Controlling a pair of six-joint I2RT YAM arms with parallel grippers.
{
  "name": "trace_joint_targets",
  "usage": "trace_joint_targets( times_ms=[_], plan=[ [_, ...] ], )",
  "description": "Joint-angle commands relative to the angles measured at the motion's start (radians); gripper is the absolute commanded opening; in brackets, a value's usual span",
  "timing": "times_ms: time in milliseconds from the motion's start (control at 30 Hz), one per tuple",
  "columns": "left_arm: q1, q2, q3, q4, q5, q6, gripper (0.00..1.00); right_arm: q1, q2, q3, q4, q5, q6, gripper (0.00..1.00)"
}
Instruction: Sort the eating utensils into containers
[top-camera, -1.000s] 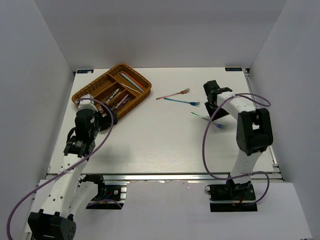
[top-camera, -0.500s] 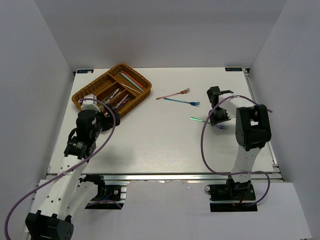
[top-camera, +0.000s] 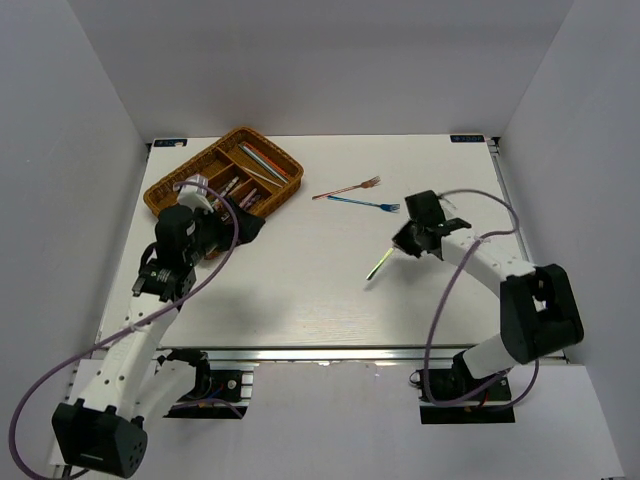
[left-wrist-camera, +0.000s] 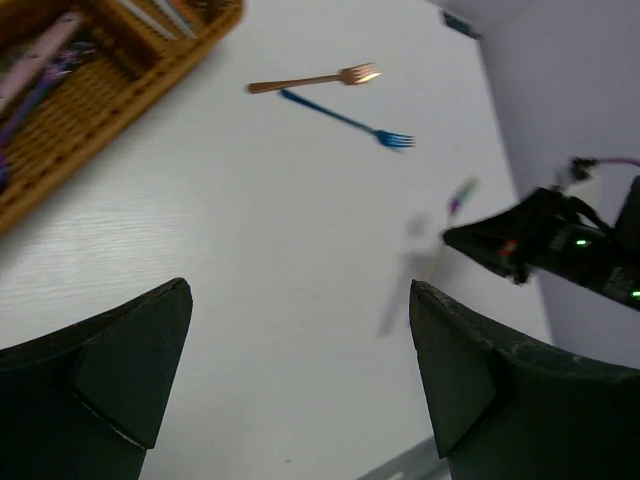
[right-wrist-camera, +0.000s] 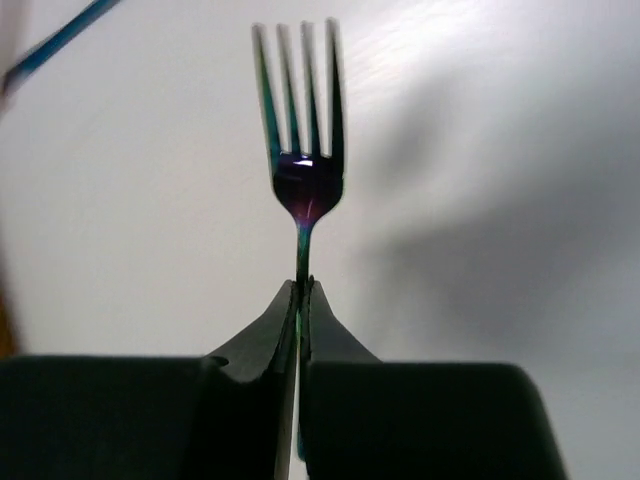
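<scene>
Tray (top-camera: 193, 160) sits far left on the desk (top-camera: 300, 300), set at an angle. Several utensils (top-camera: 230, 190) lie lengthwise in its compartments, with thin green and red sticks (top-camera: 262, 160) in the farthest one.

Left hand (left-wrist-camera: 300, 300) is just off the tray's near side, over bare desk. Its fingers are spread wide with nothing between them.

Mid-desk toward the far edge, a copper fork (top-camera: 347, 187) and a blue fork (top-camera: 365, 203) lie close together, well apart from the tray, tines pointing right.

Nearer and to the right is an iridescent fork (right-wrist-camera: 306, 180), purple-green, tines pointing away from the wrist. It looks raised off the desk, its shadow falling apart from it.

Right hand (right-wrist-camera: 301, 292) is clenched on that fork's handle, fingertips pinching just below the neck.
</scene>
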Motion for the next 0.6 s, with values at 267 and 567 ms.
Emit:
trace_joint_targets(
  times_ms=[267, 567],
  plan=[
    [-0.024, 0.124, 0.029, 0.430, 0.390, -0.259, 0.98, 0.414, -0.094, 0.159, 0.249, -0.482, -0.738, 0.00],
    [-0.038, 0.191, 0.046, 0.197, 0.230, -0.075, 0.93, 0.599, 0.064, 0.421, 0.178, -0.352, -0.679, 0.00]
  ],
)
